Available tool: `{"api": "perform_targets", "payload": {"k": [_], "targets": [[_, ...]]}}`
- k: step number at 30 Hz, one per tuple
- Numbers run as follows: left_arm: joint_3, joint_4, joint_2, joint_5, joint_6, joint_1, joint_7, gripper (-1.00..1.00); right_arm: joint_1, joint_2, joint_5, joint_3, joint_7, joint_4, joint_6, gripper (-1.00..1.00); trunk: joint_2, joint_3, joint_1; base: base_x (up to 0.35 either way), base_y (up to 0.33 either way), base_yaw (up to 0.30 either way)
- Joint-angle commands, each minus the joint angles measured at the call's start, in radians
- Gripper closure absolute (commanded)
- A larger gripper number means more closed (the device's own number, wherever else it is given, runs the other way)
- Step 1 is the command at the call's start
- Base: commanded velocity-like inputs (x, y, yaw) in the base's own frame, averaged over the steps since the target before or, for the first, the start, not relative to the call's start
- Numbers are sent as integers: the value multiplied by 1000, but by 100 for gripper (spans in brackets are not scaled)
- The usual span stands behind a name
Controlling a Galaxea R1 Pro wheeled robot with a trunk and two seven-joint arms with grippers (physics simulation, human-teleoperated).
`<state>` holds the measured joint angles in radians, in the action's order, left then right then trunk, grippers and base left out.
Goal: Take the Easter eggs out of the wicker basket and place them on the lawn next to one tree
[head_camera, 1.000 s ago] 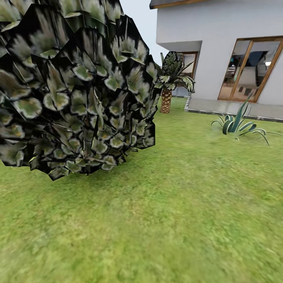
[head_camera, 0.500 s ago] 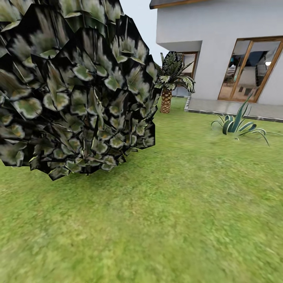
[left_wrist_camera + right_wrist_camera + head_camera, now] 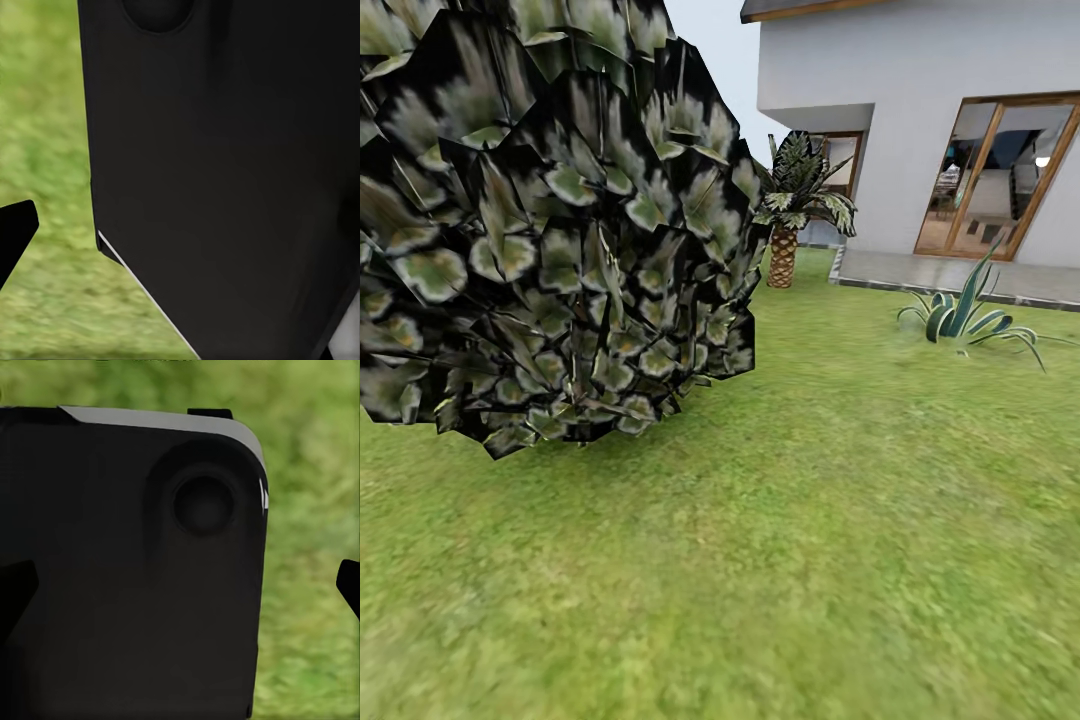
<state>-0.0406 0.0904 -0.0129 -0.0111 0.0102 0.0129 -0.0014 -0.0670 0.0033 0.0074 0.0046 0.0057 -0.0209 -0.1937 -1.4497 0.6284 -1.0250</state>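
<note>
Left jaws: one dark fingertip (image 3: 16,229) cut by the frame edge in the left wrist view, the rest masked by a broad black robot panel (image 3: 225,172); spread or pressed together, cannot tell.
Right jaws: dark finger slivers at both frame edges of the right wrist view, one fingertip (image 3: 349,585) just in frame, black housing (image 3: 127,570) with a round recess between them; state impossible to tell.
Under the wrists: blurred green lawn (image 3: 307,510) beside each dark panel, nothing lying on the strips that show.
Head view, near ground: wide open lawn (image 3: 810,560), bare across the foreground and right.
Head view, left: mass of dark angular foliage (image 3: 540,220) mottled green-white, its lower edge close above the grass, top and left side cut off; trunk not visible, so tree or bush cannot be told.
Middle distance: small palm (image 3: 785,225) with scaly brown trunk, beside the corner of the white house (image 3: 900,150).
Right: spiky blue-green plant (image 3: 960,315) on the grass, near a grey paved strip (image 3: 950,275) below wood-framed glass doors (image 3: 995,180).
</note>
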Motion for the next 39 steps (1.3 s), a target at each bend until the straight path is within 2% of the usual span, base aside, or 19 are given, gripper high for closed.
{"api": "perform_targets", "payload": {"k": [1, 39], "targets": [[-4, 2, -1, -1, 1, 1, 0, -100, -1, 1, 0, 0, 1, 1, -4, -100, 0, 1, 0, 0, 0, 75], [-2, 2, -4, 0, 2, 1, -2, -100, -1, 4, 2, 2, -1, 3, -5, -100, 0, 1, 0, 0, 0, 279]]}}
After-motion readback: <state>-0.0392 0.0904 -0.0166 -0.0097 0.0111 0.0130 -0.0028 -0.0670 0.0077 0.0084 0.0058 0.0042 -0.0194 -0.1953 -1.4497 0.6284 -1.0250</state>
